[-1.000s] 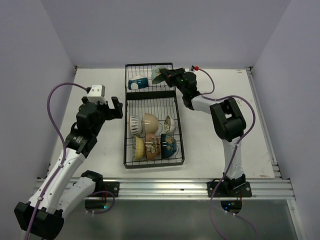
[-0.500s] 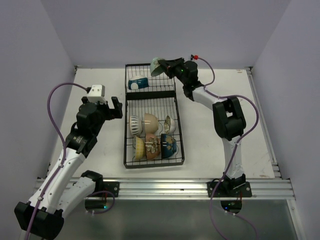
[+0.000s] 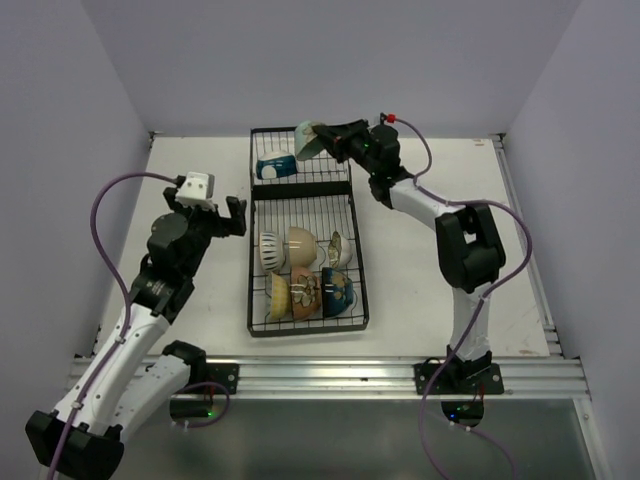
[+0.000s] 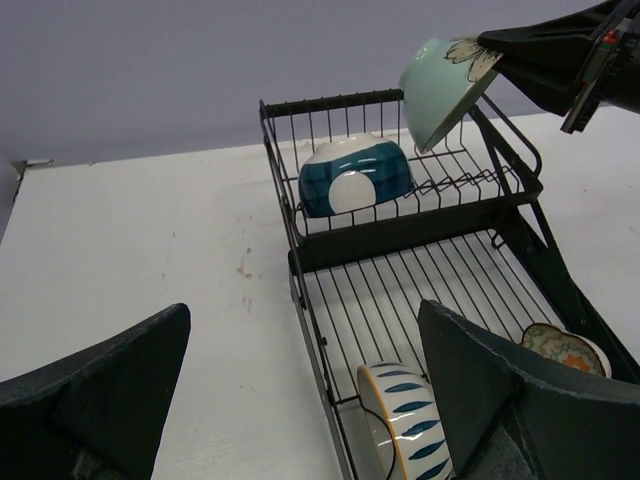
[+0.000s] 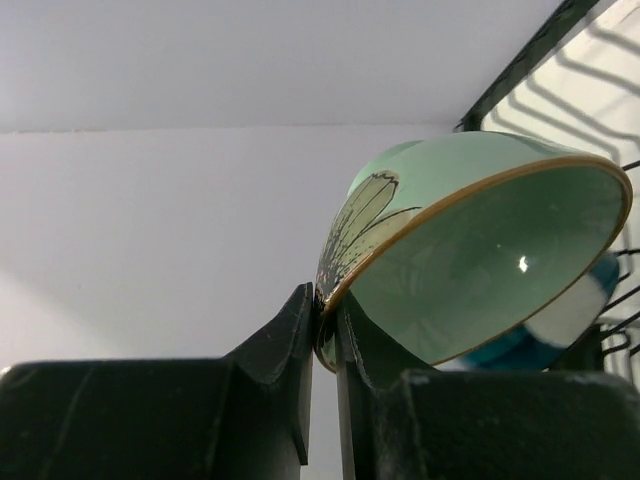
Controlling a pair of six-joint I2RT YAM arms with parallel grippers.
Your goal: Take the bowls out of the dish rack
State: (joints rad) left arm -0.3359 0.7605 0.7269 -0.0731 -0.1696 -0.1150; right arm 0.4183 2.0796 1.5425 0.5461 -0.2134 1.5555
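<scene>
The black wire dish rack point(image 3: 250, 262) lies lengthwise at the table's middle. My right gripper point(image 3: 325, 136) is shut on the rim of a pale green flower-painted bowl point(image 3: 308, 139) and holds it tilted in the air over the rack's far section. In the right wrist view the fingers pinch the green bowl's point(image 5: 480, 250) edge at the right gripper point(image 5: 326, 312). A blue-and-white bowl point(image 3: 275, 166) rests upside down in the far section. Several bowls, among them a blue-striped one point(image 4: 405, 425), stand in the near section. My left gripper point(image 3: 220, 212) hovers open left of the rack, holding nothing.
The table point(image 3: 190, 160) is white, with walls close behind and on both sides. A raised rail point(image 3: 520, 220) runs along its right edge. The rack's low black side wires point(image 4: 300, 262) stand up just in front of my left gripper point(image 4: 305, 318).
My right gripper has lifted the green bowl up out of the far section and carried it a little left. My left arm has barely shifted.
</scene>
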